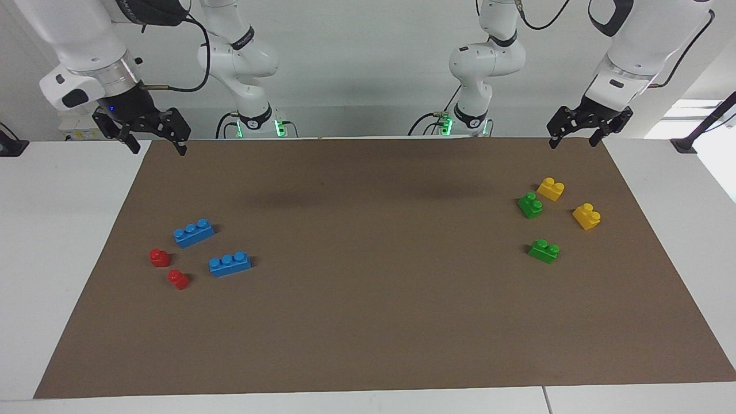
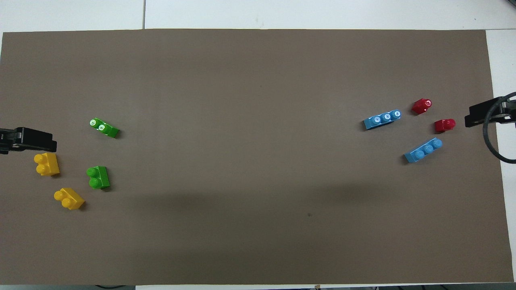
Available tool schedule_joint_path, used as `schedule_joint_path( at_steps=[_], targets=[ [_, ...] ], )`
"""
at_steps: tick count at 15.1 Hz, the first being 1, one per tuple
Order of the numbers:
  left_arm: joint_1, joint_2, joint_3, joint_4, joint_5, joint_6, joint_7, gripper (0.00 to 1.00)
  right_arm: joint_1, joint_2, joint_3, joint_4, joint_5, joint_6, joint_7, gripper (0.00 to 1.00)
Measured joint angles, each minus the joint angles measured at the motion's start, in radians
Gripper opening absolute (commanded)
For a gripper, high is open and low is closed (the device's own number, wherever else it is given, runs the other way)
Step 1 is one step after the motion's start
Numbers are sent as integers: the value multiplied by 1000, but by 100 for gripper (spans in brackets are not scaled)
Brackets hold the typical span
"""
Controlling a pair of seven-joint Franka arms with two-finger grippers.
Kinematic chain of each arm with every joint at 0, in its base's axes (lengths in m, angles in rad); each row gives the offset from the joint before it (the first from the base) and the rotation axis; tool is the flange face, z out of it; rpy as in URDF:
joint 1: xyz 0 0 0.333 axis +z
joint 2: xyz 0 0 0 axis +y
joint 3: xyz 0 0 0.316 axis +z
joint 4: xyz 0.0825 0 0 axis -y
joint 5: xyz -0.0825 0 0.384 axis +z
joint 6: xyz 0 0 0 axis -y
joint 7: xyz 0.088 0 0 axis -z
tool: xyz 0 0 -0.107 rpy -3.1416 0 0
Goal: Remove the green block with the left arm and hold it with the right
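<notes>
Two green blocks lie on the brown mat (image 1: 368,322) toward the left arm's end. One green block (image 1: 530,204) (image 2: 98,177) sits beside a yellow brick. The second green block (image 1: 544,250) (image 2: 104,127) lies farther from the robots. My left gripper (image 1: 571,145) (image 2: 40,140) hangs open and empty above the mat's short edge at the left arm's end, near its middle, apart from both blocks. My right gripper (image 1: 159,149) (image 2: 481,114), with its wire loop, hangs open and empty above the mat's short edge at the right arm's end, near its middle.
Two yellow bricks (image 1: 551,188) (image 1: 586,216) lie close to the green ones. At the right arm's end lie two blue three-stud bricks (image 1: 194,232) (image 1: 229,264) and two small red pieces (image 1: 159,257) (image 1: 178,279). White table (image 1: 63,241) borders the mat.
</notes>
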Motion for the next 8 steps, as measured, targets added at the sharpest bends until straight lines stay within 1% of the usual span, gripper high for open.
schedule_joint_path(
  at_steps=[8],
  targets=[
    [0,0,0,0,0,3,0,100,1,-9,1,-5,0,0,0,100]
  ],
)
